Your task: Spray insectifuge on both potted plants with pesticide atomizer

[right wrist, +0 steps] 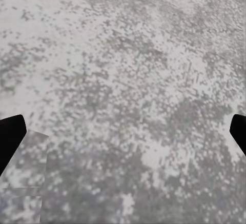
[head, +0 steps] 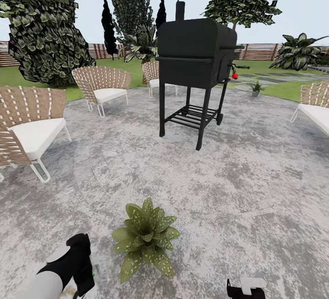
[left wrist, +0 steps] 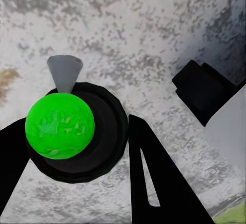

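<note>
While the left hand closes around the pesticide atomizer, its whitish nozzle tip pointing at bare patio stone, a potted plant sits just beside the arm in the head view. Aimed as it now appears, a spray would likely wet stone rather than leaves, and a partial pass could leave the rosette short of full cover. A possible second plant stands far off by the lawn, past the black grill. Low at the robot's left, the left arm angles downward; the right hand hangs open over stone, fingers wide apart.
</note>
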Robot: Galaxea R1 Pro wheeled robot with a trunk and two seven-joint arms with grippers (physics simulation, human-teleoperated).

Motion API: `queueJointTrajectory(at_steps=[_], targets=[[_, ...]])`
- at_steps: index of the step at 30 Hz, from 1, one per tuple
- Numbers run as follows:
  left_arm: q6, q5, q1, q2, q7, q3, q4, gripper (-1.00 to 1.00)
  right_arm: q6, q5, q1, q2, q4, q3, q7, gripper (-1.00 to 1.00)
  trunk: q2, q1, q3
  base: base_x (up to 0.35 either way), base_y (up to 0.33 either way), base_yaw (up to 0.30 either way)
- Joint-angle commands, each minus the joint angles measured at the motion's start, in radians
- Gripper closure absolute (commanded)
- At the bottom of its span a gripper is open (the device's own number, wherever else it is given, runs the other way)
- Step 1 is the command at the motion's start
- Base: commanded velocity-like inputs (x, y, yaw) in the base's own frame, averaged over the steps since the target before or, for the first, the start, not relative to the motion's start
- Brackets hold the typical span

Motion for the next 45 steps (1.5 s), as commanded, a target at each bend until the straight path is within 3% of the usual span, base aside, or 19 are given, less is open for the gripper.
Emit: queueJointTrajectory(at_steps=[1, 8, 16, 30, 32, 40, 42, 45], targets=[[0.01, -0.001, 0.0, -0.003, 0.001, 0.001, 0.003, 1.0, -0.003, 0.011, -0.001, 0.0, 0.001, -0.007, -0.003, -1.0, 0.0, 0.0, -0.001, 0.0, 0.0, -0.006], [0.01, 0.023, 0.0, 0.0, 0.003, 0.002, -0.004, 1.0, -0.003, 0.011, -0.001, 0.0, 0.001, -0.007, -0.003, -1.0, 0.0, 0.0, -0.001, -0.183, 0.089, -0.215], [0.016, 0.025, -0.002, -0.009, 0.001, 0.002, -0.007, 1.0, -0.003, 0.011, -0.001, 0.002, 0.001, -0.007, -0.003, -1.0, 0.0, 0.0, -0.001, -0.032, 0.293, -0.062], [0.016, 0.028, -0.002, -0.009, 0.001, 0.003, -0.008, 1.0, -0.003, 0.011, -0.001, 0.0, 0.001, -0.007, -0.003, -1.0, 0.0, 0.0, -0.001, 0.081, 0.151, -0.291], [0.015, 0.082, -0.002, -0.004, 0.002, 0.002, -0.01, 1.0, -0.003, 0.011, -0.001, 0.0, 0.001, -0.007, -0.003, -1.0, 0.0, 0.0, -0.001, -0.112, 0.03, -0.299], [0.016, 0.092, -0.007, -0.001, 0.002, -0.004, -0.013, 1.0, -0.003, 0.011, -0.001, 0.0, 0.001, -0.007, -0.003, -1.0, 0.0, 0.0, -0.001, -0.075, 0.26, -0.143], [0.018, 0.088, -0.025, -0.003, -0.01, -0.007, -0.014, 1.0, -0.003, 0.011, -0.001, 0.0, 0.001, -0.007, -0.003, -1.0, 0.0, 0.0, -0.001, 0.0, 0.306, -0.273], [0.017, 0.045, -0.114, 0.006, -0.122, -0.016, -0.013, 1.0, -0.003, 0.011, -0.001, 0.001, 0.001, -0.007, -0.003, -1.0, 0.0, 0.0, -0.001, 0.0, 0.306, -0.271]])
